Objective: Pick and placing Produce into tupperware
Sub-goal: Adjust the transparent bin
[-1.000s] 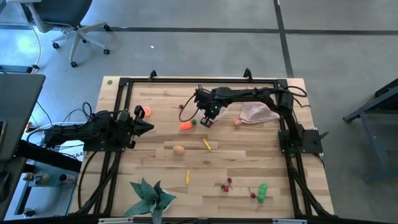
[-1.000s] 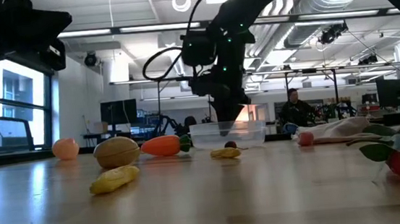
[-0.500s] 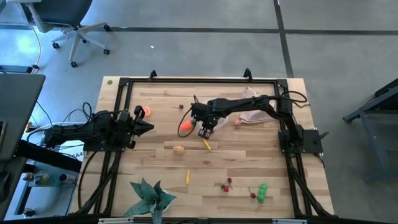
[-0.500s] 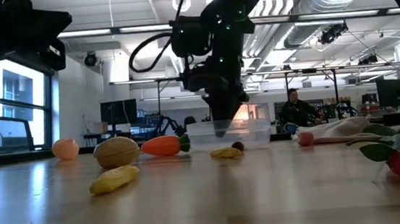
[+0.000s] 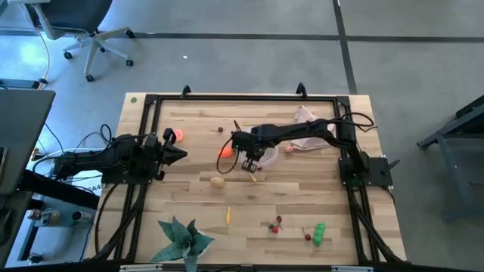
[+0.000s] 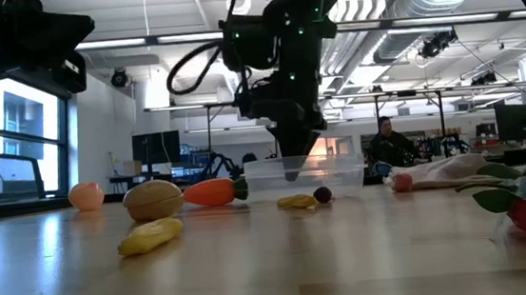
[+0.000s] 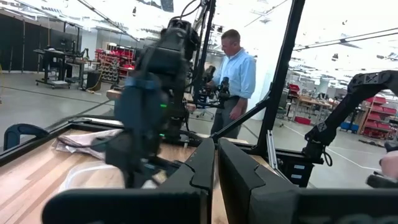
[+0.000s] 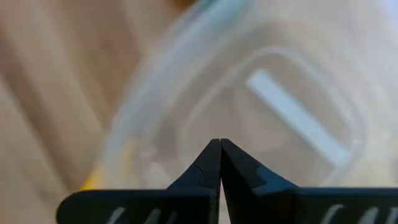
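The clear tupperware (image 5: 267, 156) (image 6: 332, 172) stands on the table's middle. My right gripper (image 5: 250, 164) (image 8: 219, 142) is shut, points down and reaches into it near the middle of its near side. Produce lies scattered: an orange carrot (image 5: 225, 151) beside the tupperware, a tan potato (image 5: 218, 181), a yellow stick (image 5: 252, 176) by its near side, another yellow stick (image 5: 228, 215), red cherries (image 5: 275, 224) and a green pepper (image 5: 319, 233). My left gripper (image 5: 182, 154) (image 7: 216, 163) waits shut at the table's left side. My right gripper comes from above, pointing down, with its shut fingertips (image 6: 291, 171) inside the tupperware, nearer the wall at its near side. I cannot tell whether the fingers touch that wall or the bottom. The tupperware stands flat on the table.
A pinkish-beige cloth (image 5: 308, 130) lies at the far right under the right arm. A green fake plant (image 5: 184, 240) sits at the near edge. A pink-red piece (image 5: 181, 134) lies by the left gripper, another (image 5: 289, 149) beside the cloth. A dark ball (image 6: 323, 195) lies before the tupperware.
My right gripper has swung toward the table's near edge and a little left, staying shut. The tupperware has slid along the table with it toward the near edge. The small dark ball in front of it has shifted as well.
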`<action>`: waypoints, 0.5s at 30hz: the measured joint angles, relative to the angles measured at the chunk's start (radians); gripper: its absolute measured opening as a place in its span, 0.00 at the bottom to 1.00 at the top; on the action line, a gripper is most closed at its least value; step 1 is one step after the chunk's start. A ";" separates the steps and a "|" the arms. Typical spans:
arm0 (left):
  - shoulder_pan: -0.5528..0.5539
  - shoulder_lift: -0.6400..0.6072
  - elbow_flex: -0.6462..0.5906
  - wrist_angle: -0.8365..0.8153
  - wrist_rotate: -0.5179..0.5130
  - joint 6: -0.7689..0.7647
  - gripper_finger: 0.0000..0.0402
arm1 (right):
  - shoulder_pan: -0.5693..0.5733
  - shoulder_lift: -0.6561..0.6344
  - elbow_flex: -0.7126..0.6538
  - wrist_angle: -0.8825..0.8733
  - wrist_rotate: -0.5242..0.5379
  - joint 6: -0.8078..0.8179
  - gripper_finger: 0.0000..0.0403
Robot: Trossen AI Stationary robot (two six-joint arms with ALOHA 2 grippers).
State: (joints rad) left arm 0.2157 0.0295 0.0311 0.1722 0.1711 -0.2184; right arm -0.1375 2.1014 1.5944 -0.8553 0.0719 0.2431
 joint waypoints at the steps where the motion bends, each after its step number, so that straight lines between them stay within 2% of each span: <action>1: 0.000 0.000 0.000 0.000 0.000 0.000 0.03 | -0.019 0.000 0.000 0.000 0.000 -0.003 0.00; 7: 0.000 0.000 0.000 0.000 0.000 0.000 0.03 | -0.125 0.000 0.000 0.010 0.006 -0.024 0.00; 15: 0.000 0.000 0.000 0.000 -0.034 0.003 0.03 | -0.200 0.002 0.000 0.112 -0.033 -0.042 0.00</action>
State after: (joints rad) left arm 0.2157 0.0292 0.0311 0.1726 0.1371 -0.2150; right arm -0.3375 2.1038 1.5940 -0.7436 0.0390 0.2008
